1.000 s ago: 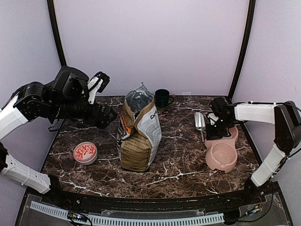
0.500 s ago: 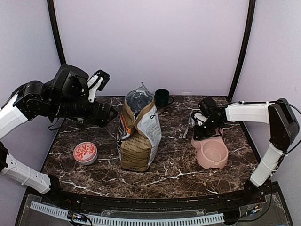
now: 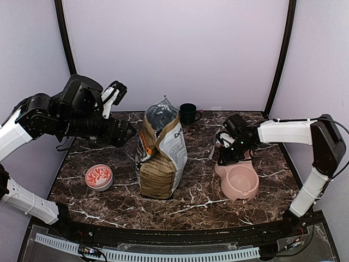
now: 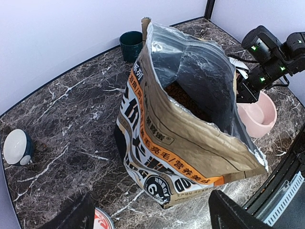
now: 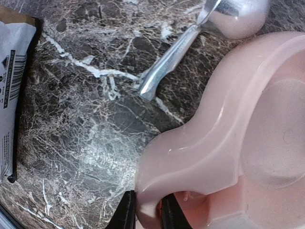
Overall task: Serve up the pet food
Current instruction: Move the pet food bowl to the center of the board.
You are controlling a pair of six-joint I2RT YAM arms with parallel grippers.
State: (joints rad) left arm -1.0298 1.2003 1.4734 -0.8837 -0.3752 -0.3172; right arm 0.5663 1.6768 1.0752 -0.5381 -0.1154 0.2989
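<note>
The pet food [image 4: 185, 98] shows as reddish-brown kibble inside the open tan-and-white bag [image 3: 161, 158], which stands upright mid-table and also shows in the left wrist view [image 4: 181, 152]. My left gripper [image 3: 121, 134] is open and empty, held above the table left of the bag; in its wrist view [image 4: 150, 206] the jaws stand wide apart. My right gripper [image 3: 222, 157] is shut on the rim of the pink double bowl [image 3: 241, 181]; its thin fingers [image 5: 127, 212] pinch the bowl's wall [image 5: 190, 157]. Both bowl wells look empty.
A metal scoop [image 5: 190, 47] lies on the marble just behind the bowl. A dark green cup [image 3: 188, 113] stands behind the bag. A red-and-white round tin [image 3: 98, 177] sits front left. A small white-and-blue dish [image 4: 16, 147] is at the far left.
My right gripper has dragged the pink bowl leftward across the table toward the bag, pushing the scoop along with it. The left arm and the bag have not moved.
</note>
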